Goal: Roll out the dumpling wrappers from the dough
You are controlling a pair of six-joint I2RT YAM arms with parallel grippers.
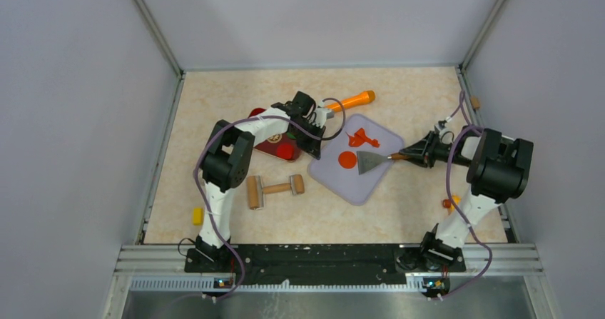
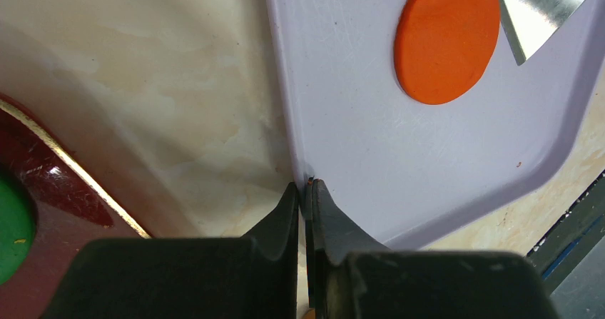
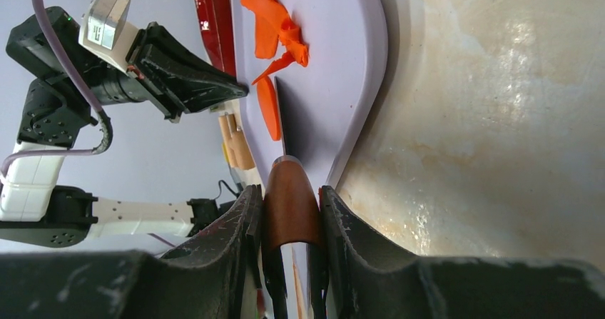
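Note:
One dumpling wrapper (image 1: 347,160), a flat round orange disc, lies on the lavender board (image 1: 335,180); it also shows in the left wrist view (image 2: 446,41) and edge-on in the right wrist view (image 3: 269,108). A twisted scrap of orange dough (image 1: 360,138) lies behind it. My right gripper (image 1: 409,155) is shut on the brown handle (image 3: 291,201) of a metal scraper (image 1: 369,161), whose blade rests at the disc's right edge. My left gripper (image 1: 317,135) is shut on the board's left rim (image 2: 289,119).
A wooden rolling pin (image 1: 275,188) lies left of the board. A dark red plate (image 1: 271,145) with clay discs sits under the left arm. An orange-handled tool (image 1: 351,101) lies behind the board. Small pieces lie at the left (image 1: 197,215) and right (image 1: 449,203) edges.

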